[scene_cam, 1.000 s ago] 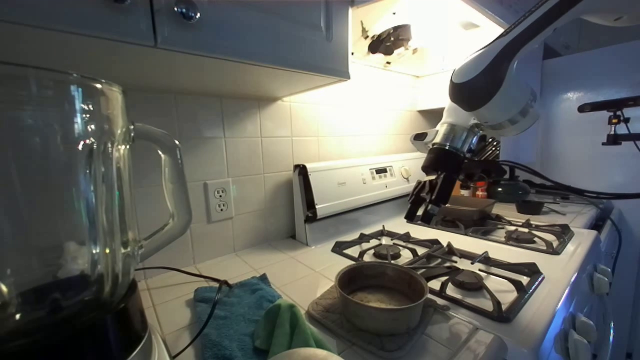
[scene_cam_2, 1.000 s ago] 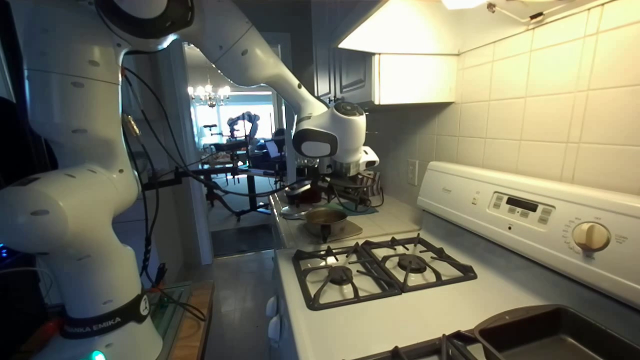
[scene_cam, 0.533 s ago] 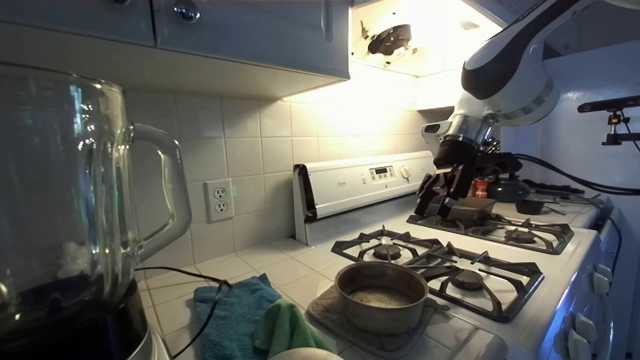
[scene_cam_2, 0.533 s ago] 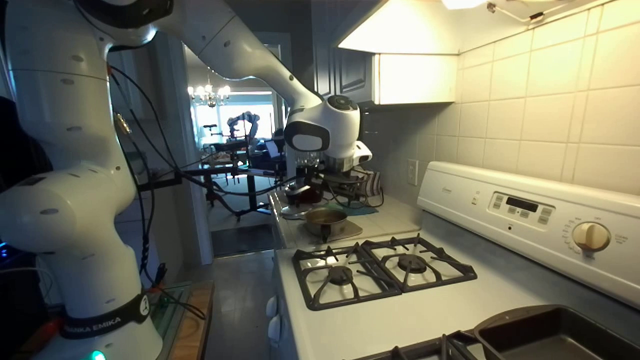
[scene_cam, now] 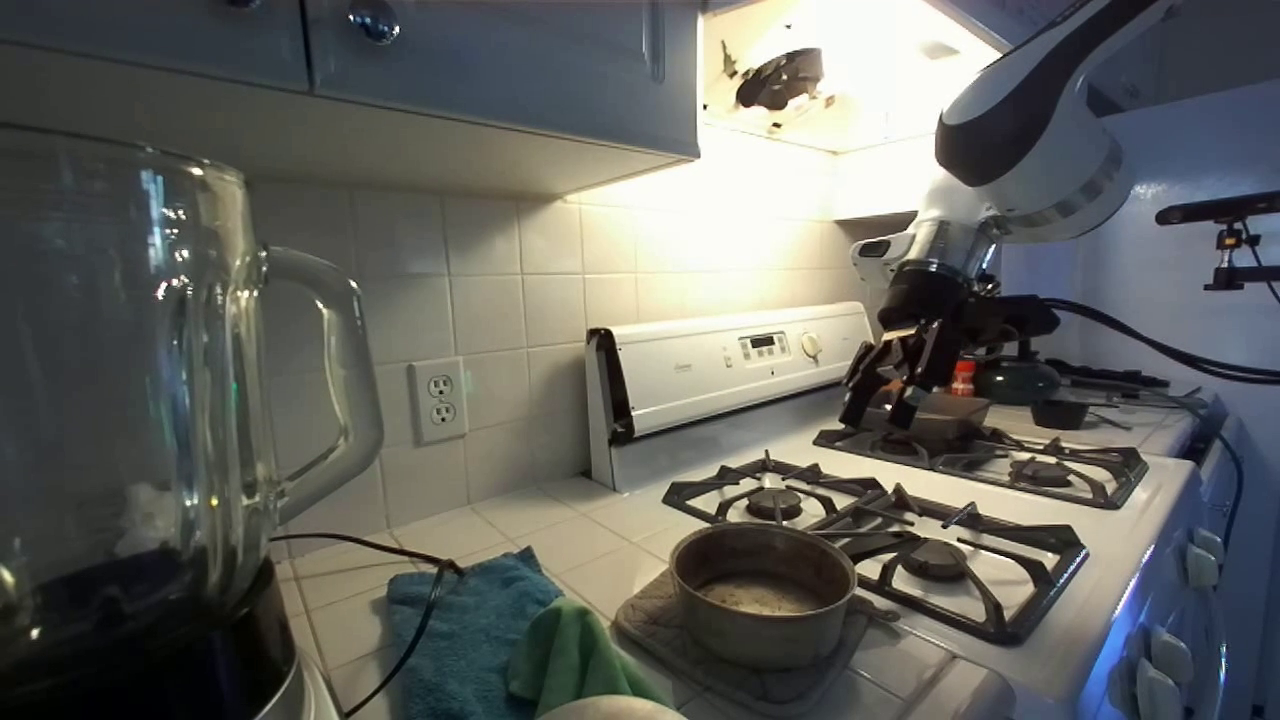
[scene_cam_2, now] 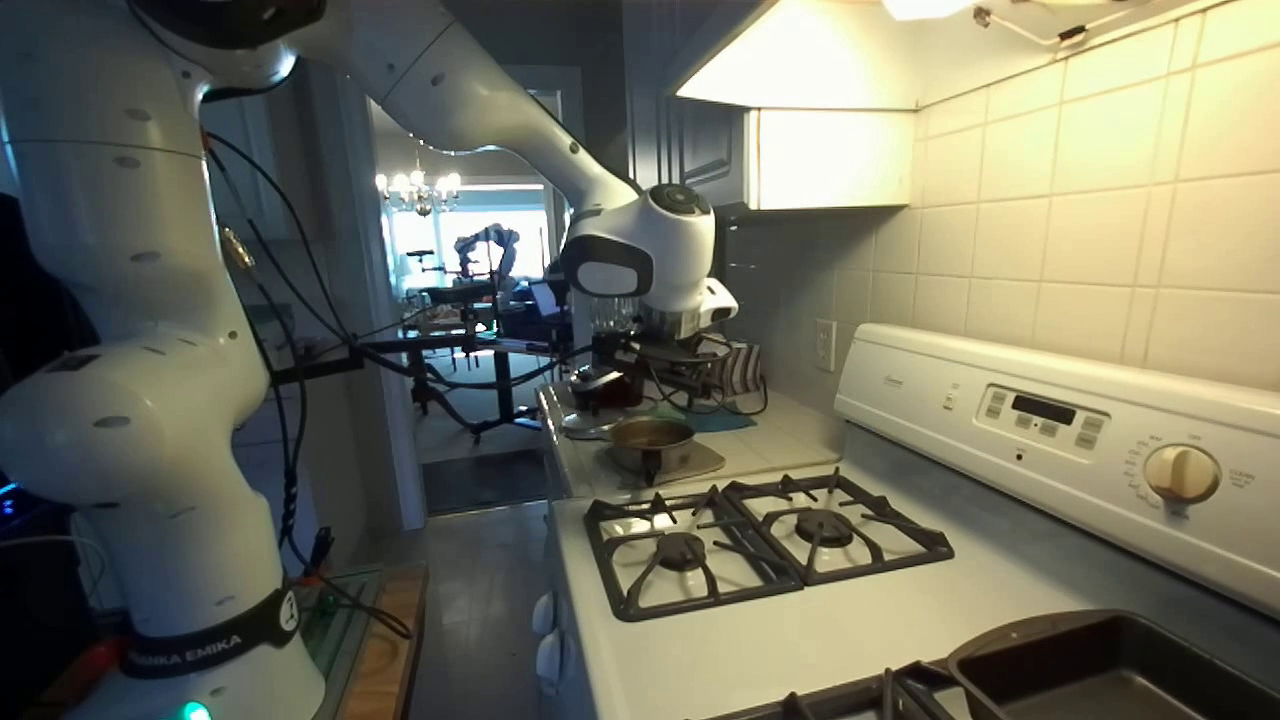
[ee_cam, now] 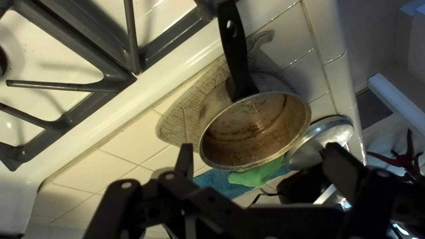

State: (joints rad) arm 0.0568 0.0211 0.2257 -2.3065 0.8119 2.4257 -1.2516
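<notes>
Here, round, dull metal sits on quilted fabric: the saucepan (scene_cam: pixel 765 632) rests upright on a potholder (ee_cam: pixel 182 121) just beside the stove (scene_cam_2: pixel 880 625), its black handle (ee_cam: pixel 236 54) pointing toward the stove, its interior stained brown. Above the stove, the gripper (ee_cam: pixel 259 149) is spread wide, holding nothing. Pale tiles (scene_cam: pixel 560 528) cover the counter (ee_cam: pixel 129 142) and the wall (scene_cam_2: pixel 1055 230) bordering the stove; a lit hood (scene_cam_2: pixel 820 60) overhangs it.
</notes>
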